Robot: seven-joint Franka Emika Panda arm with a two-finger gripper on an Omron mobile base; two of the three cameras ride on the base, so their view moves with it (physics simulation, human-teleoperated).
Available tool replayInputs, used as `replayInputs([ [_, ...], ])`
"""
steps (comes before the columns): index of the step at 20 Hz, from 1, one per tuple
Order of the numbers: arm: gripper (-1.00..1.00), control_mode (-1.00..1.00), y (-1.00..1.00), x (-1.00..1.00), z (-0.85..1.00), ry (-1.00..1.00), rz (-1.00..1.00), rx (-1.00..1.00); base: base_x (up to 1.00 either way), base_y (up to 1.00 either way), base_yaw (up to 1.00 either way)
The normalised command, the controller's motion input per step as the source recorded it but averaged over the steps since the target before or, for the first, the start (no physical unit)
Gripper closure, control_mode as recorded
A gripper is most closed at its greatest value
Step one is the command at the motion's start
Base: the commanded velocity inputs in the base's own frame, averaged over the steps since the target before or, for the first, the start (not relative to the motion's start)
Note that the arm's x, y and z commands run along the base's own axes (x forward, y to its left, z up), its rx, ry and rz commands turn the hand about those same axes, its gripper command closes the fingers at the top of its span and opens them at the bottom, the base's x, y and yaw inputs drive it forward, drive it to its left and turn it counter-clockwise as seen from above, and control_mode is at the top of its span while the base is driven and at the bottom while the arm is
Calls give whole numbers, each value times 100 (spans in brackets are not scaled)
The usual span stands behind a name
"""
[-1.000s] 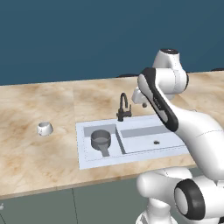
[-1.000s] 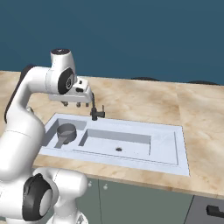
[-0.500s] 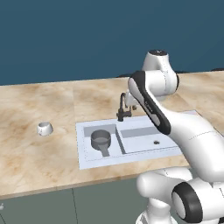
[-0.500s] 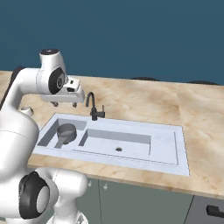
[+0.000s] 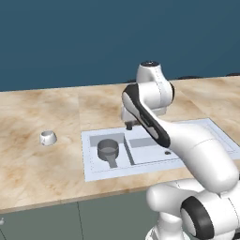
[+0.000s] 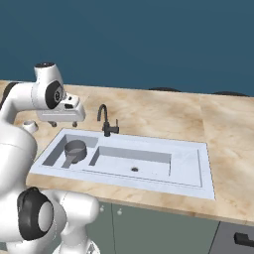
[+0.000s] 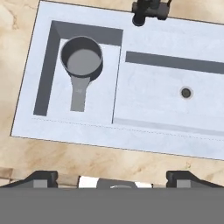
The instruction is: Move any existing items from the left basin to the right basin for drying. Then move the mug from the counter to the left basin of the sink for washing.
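Observation:
The dark grey pan [image 7: 82,59] lies in the left basin [image 7: 101,101], its flat handle [image 7: 78,94] pointing toward the counter's front edge. Seen from the sides, the pan [image 5: 108,149] [image 6: 75,148] rests on the smaller recess's floor. The right basin [image 7: 153,98] [image 6: 149,167] holds nothing but its drain. My gripper [image 6: 64,124] [image 7: 113,178] hangs open in the air above the sink's left end, fingers wide apart with nothing between them. The white mug [image 5: 47,137] stands on the counter [image 5: 47,171] left of the sink [image 6: 191,184].
The black curved faucet [image 6: 105,121] [image 7: 148,11] rises at the sink's back rim between the basins, close to my hand. My own arm crosses over the right basin in the left base view. A dark blue wall backs the counter.
My arm has swung left over the sink, carrying the open gripper from near the faucet to above the left basin's end. Pan and mug have not moved.

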Motion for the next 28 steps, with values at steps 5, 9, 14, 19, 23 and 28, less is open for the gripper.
replayInputs([
  [5,-100,-100,20,1,-36,2,0,0,0,0,0],
  [9,-100,-100,18,1,-37,1,0,0,0,0,0],
  [14,-100,-100,20,8,-42,0,0,0,0,0,0],
  [19,-100,-100,18,12,-42,0,0,0,0,0,0],
  [23,-100,-100,14,17,-38,0,0,0,0,0,0],
  [28,-100,-100,11,22,-38,0,0,0,0,0,0],
])
